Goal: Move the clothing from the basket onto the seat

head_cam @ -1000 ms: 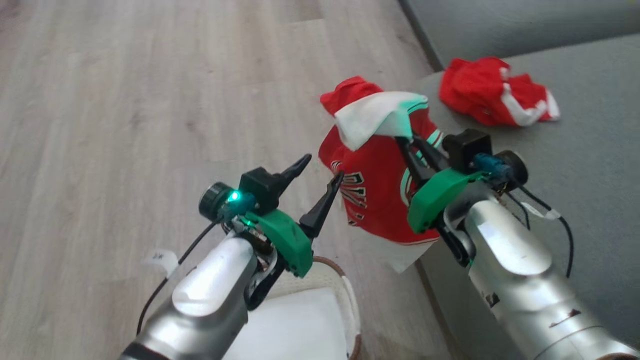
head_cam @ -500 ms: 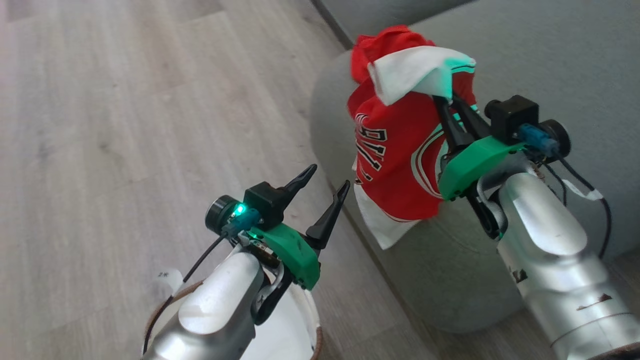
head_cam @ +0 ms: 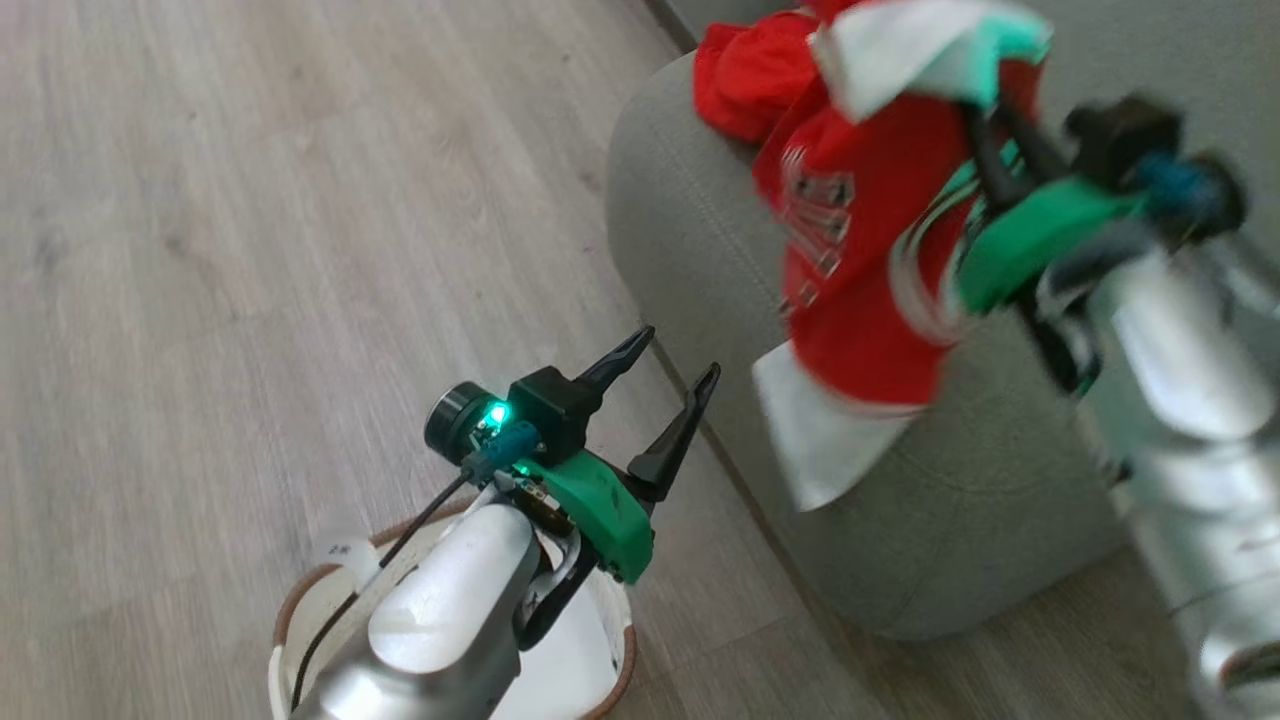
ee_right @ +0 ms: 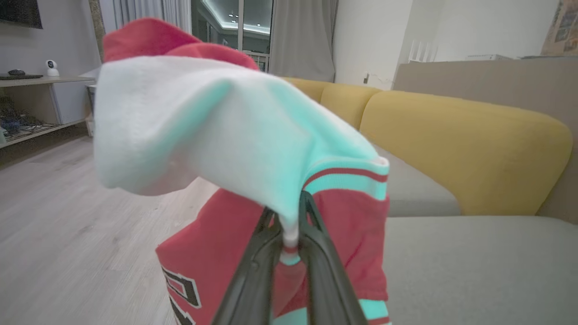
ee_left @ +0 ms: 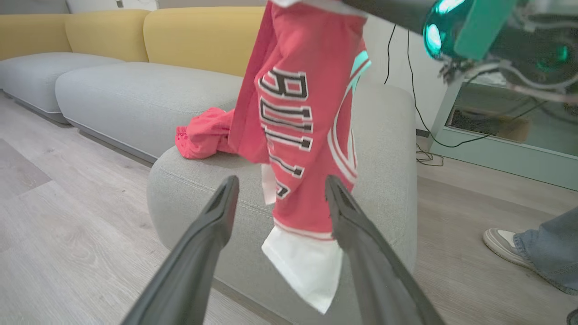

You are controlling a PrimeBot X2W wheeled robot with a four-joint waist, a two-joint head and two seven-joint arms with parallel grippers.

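Over the rounded corner of the seat [head_cam: 700, 250], I am carrying the red jersey [head_cam: 860, 300] with the right gripper [ee_right: 289, 207], whose fingers are pinching together on a fold of the white trim near its top. The jersey is hanging straight down, its long axis upright. Its white lower hem is dangling outside the seat's edge, in front of the cushion's side and not above its top. The seat top is lying further in from where the hem is hanging, so I am judging that the coming move calls for more travel inward before any release; otherwise the hanging part may be pulling the cloth off toward the floor [head_cam: 250, 250]. Another red garment [head_cam: 745, 75] is lying on the seat just beside the jersey, near the edge, and bare cushion is showing further in. The left gripper [head_cam: 678, 352] is hovering spread and empty just past the basket [head_cam: 283, 625], on the floor side, apart from the jersey.
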